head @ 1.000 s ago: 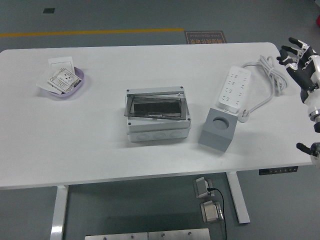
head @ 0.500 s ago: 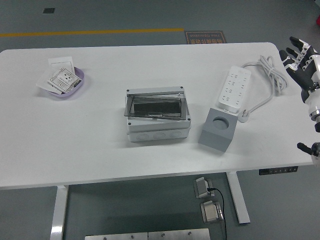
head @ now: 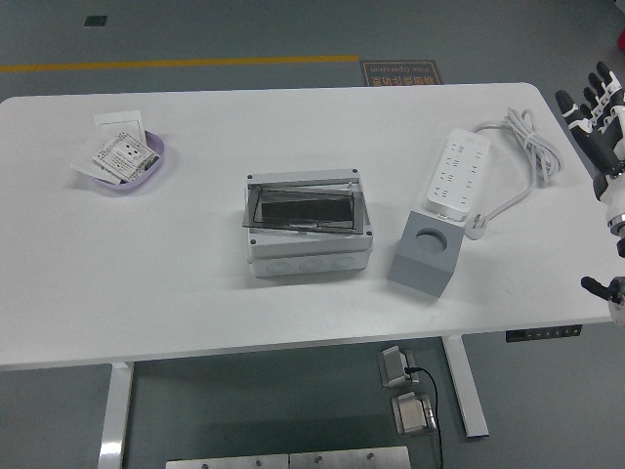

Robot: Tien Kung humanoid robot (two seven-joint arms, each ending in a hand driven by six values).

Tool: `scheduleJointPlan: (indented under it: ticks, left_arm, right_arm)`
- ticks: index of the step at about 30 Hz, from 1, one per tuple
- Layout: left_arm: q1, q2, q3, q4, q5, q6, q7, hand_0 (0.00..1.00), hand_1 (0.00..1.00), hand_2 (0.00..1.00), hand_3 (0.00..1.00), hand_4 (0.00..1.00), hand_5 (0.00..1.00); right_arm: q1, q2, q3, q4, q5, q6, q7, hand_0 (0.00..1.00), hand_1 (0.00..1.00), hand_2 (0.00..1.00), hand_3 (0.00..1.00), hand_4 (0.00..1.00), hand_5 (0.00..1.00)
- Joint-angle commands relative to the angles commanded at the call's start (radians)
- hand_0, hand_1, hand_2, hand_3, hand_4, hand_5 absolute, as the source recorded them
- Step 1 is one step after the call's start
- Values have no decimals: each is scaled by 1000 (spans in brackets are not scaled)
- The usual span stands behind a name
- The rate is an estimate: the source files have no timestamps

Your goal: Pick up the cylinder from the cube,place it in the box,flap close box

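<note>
A grey cube (head: 426,253) stands right of the table's middle, and the round hole in its top holds nothing. I see no cylinder in this view. Left of the cube sits a grey box (head: 308,222) whose dark clear flap lies down over its opening. My right hand (head: 596,101) hangs at the picture's right edge, beyond the table's right end, with its fingers spread and nothing in them. The left arm is mostly out of view.
A white power strip (head: 458,173) with a coiled cable (head: 532,147) lies behind the cube. At the far left a purple bowl (head: 124,161) holds white printed packets. The table's near edge (head: 293,344) runs along the lower part of the picture.
My right hand has drifted to the right and slightly up, farther from the table. The box, cube and power strip have not moved.
</note>
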Motion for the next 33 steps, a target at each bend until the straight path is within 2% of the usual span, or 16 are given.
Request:
scheduleJointPlan:
  ticks: [1, 2, 7, 8, 10, 13, 14, 20, 21, 26, 27, 32, 33]
  left_arm:
    - [0, 0, 1, 0, -1, 0, 0, 609, 668, 601, 591, 635, 270]
    - [-1, 0, 3, 0, -3, 0, 0, 608, 668, 601, 591, 636, 271]
    - [1, 0, 2, 0, -1, 0, 1, 608, 668, 601, 591, 636, 271]
    - [1, 1, 1, 0, -1, 0, 1, 608, 667, 602, 592, 636, 269]
    - [1, 1, 2, 0, -1, 0, 1, 608, 667, 602, 592, 636, 269]
    - [-1, 1, 4, 0, -3, 0, 0, 608, 667, 602, 592, 636, 269]
    - [-2, 1, 4, 0, -4, 0, 0, 608, 667, 601, 592, 636, 269]
    - [0, -1, -1, 0, 2, 0, 2, 608, 667, 601, 592, 636, 269]
    - [0, -1, -1, 0, 3, 0, 2, 608, 667, 601, 592, 635, 268]
    - [-2, 0, 3, 0, -1, 0, 0, 608, 667, 601, 592, 635, 268]
    - [-2, 0, 2, 0, -1, 0, 0, 608, 667, 601, 592, 636, 268]
    - [-1, -1, -3, 0, 5, 0, 2, 608, 667, 601, 592, 636, 268]
    - [-1, -1, -4, 0, 6, 0, 2, 608, 667, 601, 592, 635, 269]
  right_arm:
    - [1, 1, 3, 5, 4, -32, -7, 998, 998, 998, 998, 998, 604]
    - [2, 2, 8, 8, 5, -64, -16, 998, 998, 998, 998, 884, 399]
    - [1, -1, 20, 25, -54, -198, -52, 998, 998, 998, 998, 884, 399]
    - [2, -1, 21, 25, -58, -219, -52, 358, 512, 532, 675, 574, 7]
    - [4, 0, 23, 25, -61, -244, -50, 358, 512, 532, 675, 574, 7]
    - [4, 1, 22, 20, -57, -238, -45, 358, 512, 532, 675, 574, 7]
    - [3, 1, 22, 17, -58, -224, -44, 284, 347, 332, 393, 401, 2]
    - [1, 2, 17, -7, -88, -82, -60, 284, 347, 332, 393, 401, 2]
    - [1, 2, 15, -9, -88, -60, -59, 302, 401, 378, 470, 526, 2]
    - [1, 4, 4, -19, -50, 44, -37, 302, 401, 378, 470, 526, 2]
    - [1, 4, 3, -21, -38, 58, -34, 998, 998, 992, 998, 945, 411]
    - [0, 5, 1, -26, -11, 80, -35, 998, 998, 992, 998, 945, 411]
    - [-1, 5, 1, -27, -9, 82, -37, 998, 998, 998, 998, 998, 668]
